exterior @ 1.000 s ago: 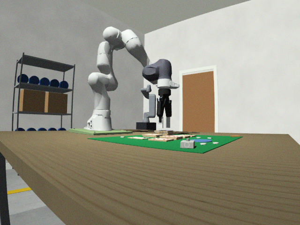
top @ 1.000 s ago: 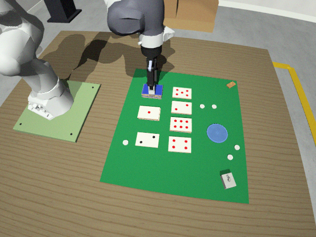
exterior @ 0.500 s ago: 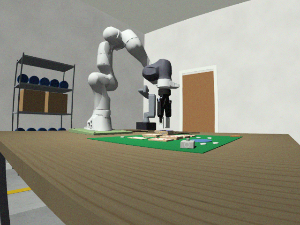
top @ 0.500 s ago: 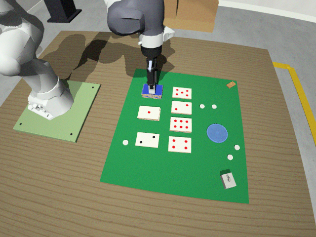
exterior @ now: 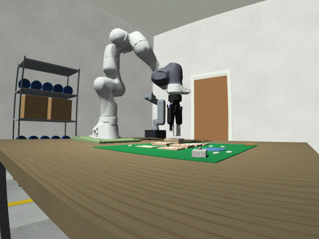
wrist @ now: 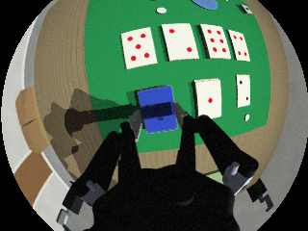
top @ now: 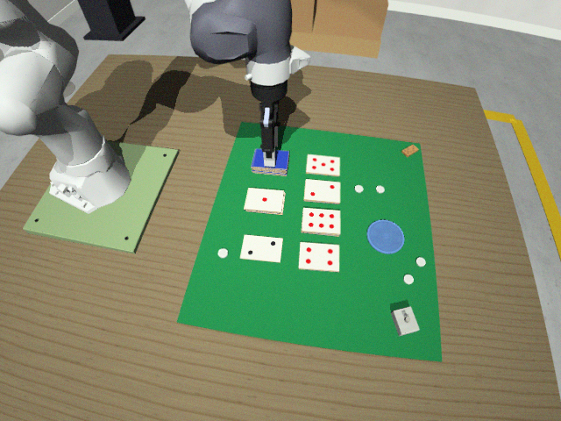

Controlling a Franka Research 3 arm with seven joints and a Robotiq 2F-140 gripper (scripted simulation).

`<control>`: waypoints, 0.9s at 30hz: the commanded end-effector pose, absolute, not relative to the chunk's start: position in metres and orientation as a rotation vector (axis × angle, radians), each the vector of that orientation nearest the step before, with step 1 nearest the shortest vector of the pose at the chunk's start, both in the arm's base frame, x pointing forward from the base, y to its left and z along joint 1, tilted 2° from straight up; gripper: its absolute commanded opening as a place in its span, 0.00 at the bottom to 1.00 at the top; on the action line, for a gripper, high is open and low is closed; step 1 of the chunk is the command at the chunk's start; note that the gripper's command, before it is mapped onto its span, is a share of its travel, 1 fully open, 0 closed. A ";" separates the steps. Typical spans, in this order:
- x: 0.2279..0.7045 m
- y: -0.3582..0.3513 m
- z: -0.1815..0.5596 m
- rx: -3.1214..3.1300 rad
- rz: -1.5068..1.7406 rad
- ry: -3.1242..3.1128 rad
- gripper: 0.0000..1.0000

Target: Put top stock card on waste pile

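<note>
The face-down stock (top: 270,161) is a short stack with a blue top card, at the near-left corner of the green mat (top: 312,239). In the wrist view the blue top card (wrist: 157,110) lies between my fingertips. My gripper (top: 270,155) points straight down over the stock, half open, a finger on each side of the top card. From the side view the gripper (exterior: 174,133) hangs just above the stack and holds nothing. The waste pile (top: 264,200), topped by a card with one red pip, lies right beside the stock and also shows in the wrist view (wrist: 208,98).
A card with two black pips (top: 261,248) lies past the waste pile. A column of red-pip cards (top: 322,212) runs alongside. A blue disc (top: 385,237), several white chips, a small grey block (top: 405,320) and a cork piece (top: 409,150) sit on the mat.
</note>
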State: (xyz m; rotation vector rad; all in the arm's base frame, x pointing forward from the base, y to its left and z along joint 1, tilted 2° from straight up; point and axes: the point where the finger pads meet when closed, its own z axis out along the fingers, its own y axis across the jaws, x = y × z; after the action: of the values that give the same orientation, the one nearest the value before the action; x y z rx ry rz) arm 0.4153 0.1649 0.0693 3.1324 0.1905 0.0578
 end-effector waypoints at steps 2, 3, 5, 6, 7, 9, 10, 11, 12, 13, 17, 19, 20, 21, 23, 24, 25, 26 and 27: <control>0.415 0.163 0.068 3.132 0.058 0.178 0.50; 0.415 0.163 0.068 3.132 0.058 0.178 0.50; 0.415 0.163 0.068 3.132 0.058 0.178 0.50; 0.415 0.163 0.068 3.132 0.058 0.178 0.50; 0.415 0.163 0.068 3.132 0.058 0.178 0.50; 0.415 0.163 0.068 3.132 0.058 0.178 0.50; 0.415 0.163 0.068 3.132 0.058 0.178 0.50; 0.415 0.163 0.068 3.132 0.058 0.178 0.50; 0.415 0.163 0.068 3.132 0.058 0.178 0.50; 0.415 0.163 0.068 3.132 0.058 0.178 0.50; 0.415 0.163 0.068 3.132 0.058 0.178 0.50; 0.415 0.163 0.068 3.132 0.058 0.178 0.50; 0.415 0.163 0.068 3.132 0.058 0.178 0.50; 0.415 0.163 0.068 3.132 0.058 0.178 0.50; 0.415 0.163 0.068 3.132 0.058 0.178 0.50; 0.415 0.163 0.068 3.132 0.058 0.178 0.50; 0.415 0.163 0.068 3.132 0.058 0.178 0.50; 0.415 0.163 0.068 3.132 0.058 0.178 0.50; 0.415 0.163 0.068 3.132 0.058 0.178 0.50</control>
State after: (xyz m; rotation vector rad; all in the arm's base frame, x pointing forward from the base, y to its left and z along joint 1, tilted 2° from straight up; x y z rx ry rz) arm 0.4153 0.1649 0.0693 3.1324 0.1904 0.0578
